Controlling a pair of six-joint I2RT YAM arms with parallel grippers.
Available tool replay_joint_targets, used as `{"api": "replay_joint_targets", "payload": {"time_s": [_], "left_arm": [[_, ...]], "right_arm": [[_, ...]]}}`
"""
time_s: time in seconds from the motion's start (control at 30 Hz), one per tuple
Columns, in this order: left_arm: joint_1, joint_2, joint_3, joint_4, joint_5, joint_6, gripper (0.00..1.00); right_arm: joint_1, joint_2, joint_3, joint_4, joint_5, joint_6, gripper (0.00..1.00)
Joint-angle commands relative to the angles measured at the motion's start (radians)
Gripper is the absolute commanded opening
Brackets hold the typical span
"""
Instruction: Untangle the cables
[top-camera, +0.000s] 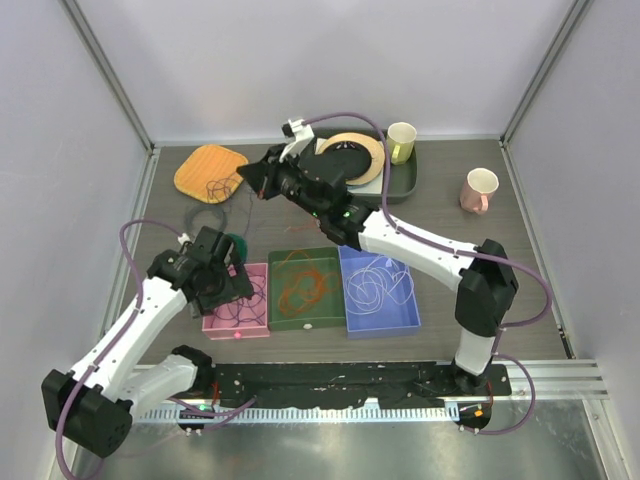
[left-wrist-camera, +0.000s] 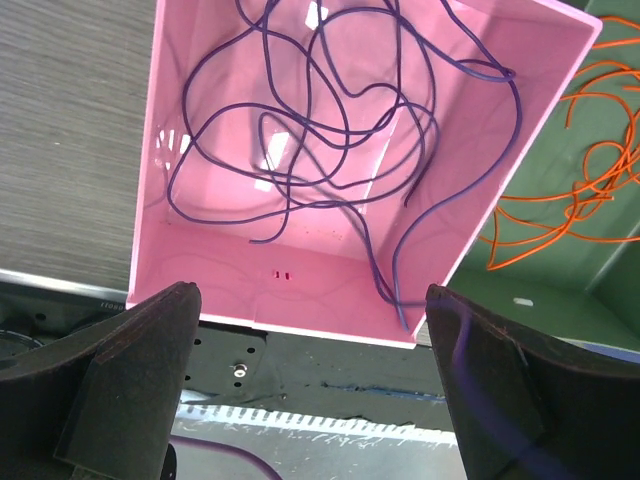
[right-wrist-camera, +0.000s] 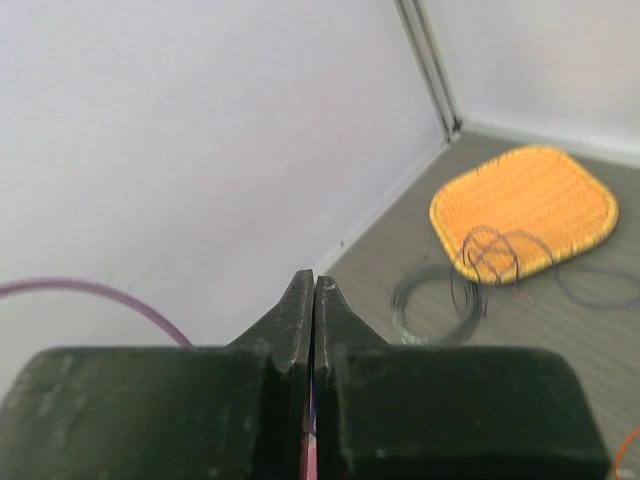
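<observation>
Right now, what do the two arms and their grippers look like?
Both the left arm and the right arm have white link shells and black joints, with a mauve hose looping along each. The left gripper and the right gripper are matte black, with broad fingers tapering to the tips.

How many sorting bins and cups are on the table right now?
Bins: 3, the pink bin, green bin, blue bin
Cups: 2, the yellow cup, pink cup
Total: 5
</observation>
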Motion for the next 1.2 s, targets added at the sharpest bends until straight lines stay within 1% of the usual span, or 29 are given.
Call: {"api": "replay_joint_targets", "payload": {"time_s": [0.0, 0.1, 0.17, 0.2, 0.27, 0.33, 0.37, 0.53, 0.57, 0.6, 0.63, 0.67, 0.7, 0.73, 0.8, 0.87, 0.9, 1.0, 1.17], "left_arm": [[-0.004, -0.024, -0.008, 0.029, 0.04, 0.054, 1.0], [-0.004, -0.026, -0.005, 0.024, 0.046, 0.062, 1.0], [-0.004, -0.024, -0.003, 0.023, 0.047, 0.065, 1.0], [-0.004, -0.023, -0.002, 0.021, 0.05, 0.071, 1.0], [-0.003, -0.026, 0.0, 0.031, 0.07, 0.08, 1.0], [-0.004, -0.04, 0.006, 0.041, 0.089, 0.095, 1.0], [-0.003, -0.047, 0.012, 0.043, 0.095, 0.102, 1.0], [-0.004, -0.119, 0.104, 0.043, 0.08, 0.102, 1.0], [-0.004, -0.144, 0.124, 0.04, 0.057, 0.097, 1.0], [-0.004, -0.155, 0.177, 0.031, 0.031, 0.086, 1.0], [-0.004, -0.159, 0.211, -0.013, -0.006, 0.068, 1.0], [-0.004, -0.169, 0.245, -0.037, -0.081, 0.037, 1.0], [-0.004, -0.173, 0.311, -0.058, -0.115, 0.027, 1.0], [-0.003, -0.176, 0.343, -0.095, -0.147, 0.017, 1.0], [-0.004, -0.179, 0.423, -0.12, -0.23, 0.005, 1.0], [-0.003, -0.172, 0.461, -0.153, -0.282, -0.019, 1.0], [-0.003, -0.161, 0.478, -0.161, -0.326, -0.033, 1.0], [-0.004, -0.138, 0.469, -0.15, -0.347, -0.055, 1.0], [-0.003, -0.126, 0.425, -0.129, -0.405, -0.118, 1.0]], "right_arm": [[-0.028, 0.036, 0.152, 0.014, 0.077, -0.042, 0.01], [-0.043, 0.071, 0.222, 0.015, 0.078, -0.054, 0.01], [-0.042, 0.094, 0.279, -0.034, 0.071, -0.069, 0.01], [-0.043, 0.108, 0.29, -0.047, 0.039, -0.065, 0.01], [-0.045, 0.114, 0.284, -0.064, 0.014, -0.063, 0.01], [-0.042, 0.111, 0.244, -0.058, -0.014, -0.046, 0.01], [-0.043, 0.111, 0.235, -0.056, -0.05, -0.043, 0.01], [-0.036, 0.09, 0.18, -0.053, -0.178, -0.008, 0.01], [-0.031, 0.079, 0.17, -0.048, -0.195, -0.005, 0.01], [-0.029, 0.073, 0.161, -0.041, -0.202, 0.004, 0.01], [-0.026, 0.067, 0.134, -0.033, -0.219, 0.015, 0.01], [-0.023, 0.056, 0.123, -0.028, -0.225, 0.023, 0.01], [-0.02, 0.053, 0.112, -0.025, -0.229, 0.03, 0.01], [-0.02, 0.05, 0.092, -0.021, -0.232, 0.038, 0.01], [-0.014, 0.042, 0.066, 0.001, -0.207, 0.039, 0.01], [-0.006, 0.042, 0.028, 0.016, -0.198, 0.049, 0.01], [0.006, 0.048, 0.014, 0.027, -0.207, 0.058, 0.01], [0.029, 0.064, -0.029, 0.051, -0.235, 0.073, 0.01], [0.115, 0.081, -0.087, 0.057, -0.239, 0.072, 0.01]]}}
